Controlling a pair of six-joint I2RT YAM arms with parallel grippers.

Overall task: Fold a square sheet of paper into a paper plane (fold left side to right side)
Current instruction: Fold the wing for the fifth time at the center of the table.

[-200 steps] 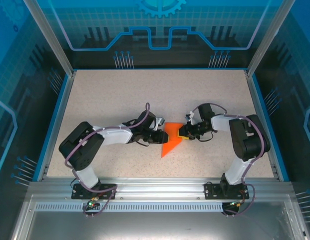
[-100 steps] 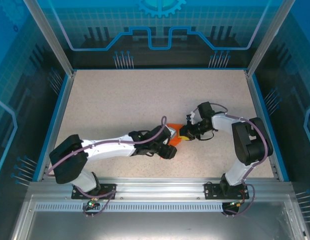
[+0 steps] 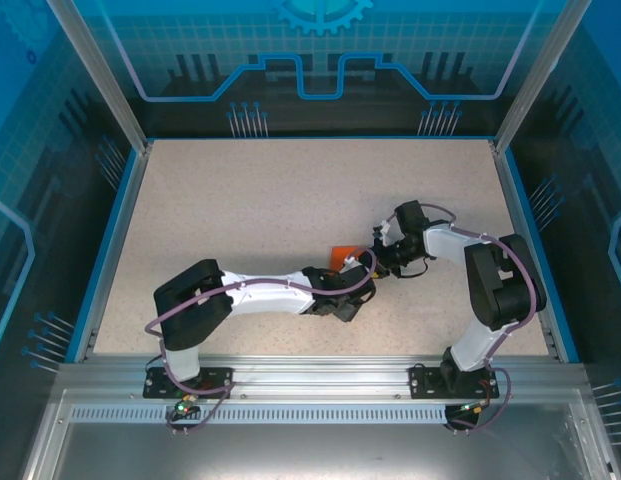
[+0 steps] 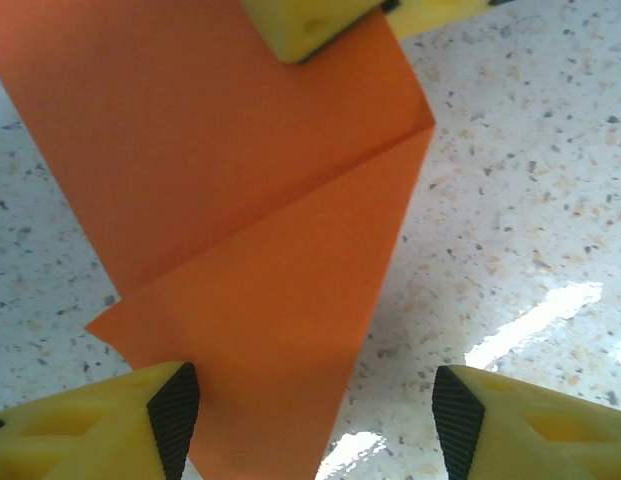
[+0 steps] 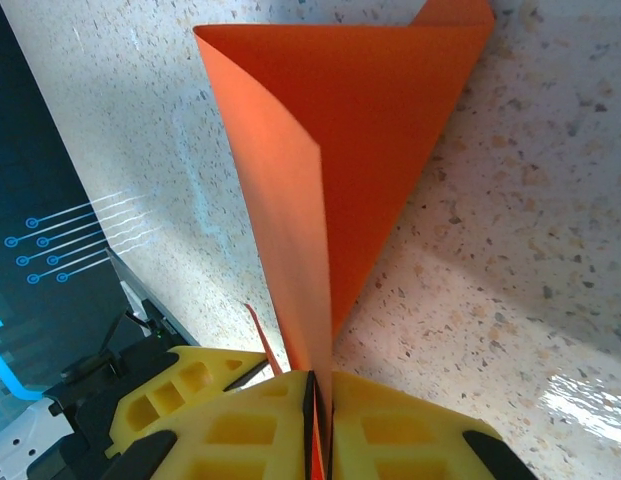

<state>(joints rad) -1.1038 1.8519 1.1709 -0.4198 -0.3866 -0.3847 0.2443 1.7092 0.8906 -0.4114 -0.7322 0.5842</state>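
The orange paper (image 4: 250,200) is folded into a narrow pointed shape with a diagonal crease, its tip toward my left wrist camera. My left gripper (image 4: 315,420) is open just above the table, and the paper's pointed end lies between its pads, against the left pad (image 4: 175,415). My right gripper (image 5: 320,385) is shut on the paper's far edge, and a flap of the paper (image 5: 390,120) curls up from its jaws. From above, the paper (image 3: 342,256) peeks out between the left gripper (image 3: 350,283) and the right gripper (image 3: 370,264).
The speckled table (image 3: 240,200) is bordered by a blue rim (image 3: 118,235) and glass walls. My left arm (image 3: 260,295) stretches across the near middle. A yellow finger of the right gripper (image 4: 310,25) presses on the paper's far end.
My left arm has swung from the paper's left side round to its near side, covering the lower tip. The right gripper has kept its hold and barely moved.
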